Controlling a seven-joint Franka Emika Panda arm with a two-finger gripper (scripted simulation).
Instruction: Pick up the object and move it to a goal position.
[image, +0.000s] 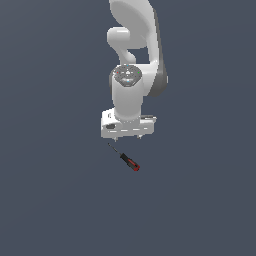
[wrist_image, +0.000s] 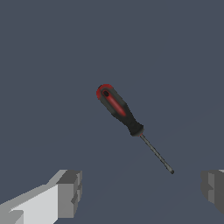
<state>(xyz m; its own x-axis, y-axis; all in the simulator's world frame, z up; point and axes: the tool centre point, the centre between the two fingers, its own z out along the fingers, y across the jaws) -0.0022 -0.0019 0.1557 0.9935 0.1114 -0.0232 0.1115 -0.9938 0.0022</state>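
Your gripper (image: 128, 137) hung with fingers spread wide, holding nothing; in the exterior view the screwdriver (image: 125, 158) lay flat just below it, untouched, no table edge visible. In the wrist view, the gripper (wrist_image: 142, 192) fingertips (wrist_image: 70, 192) stood well apart, the screwdriver (wrist_image: 127, 119) lying beyond them, clear of both.

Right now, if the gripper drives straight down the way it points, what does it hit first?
Probably the screwdriver: the open gripper has nothing between its fingers, and the screwdriver lies just ahead of them. Depth unclear.
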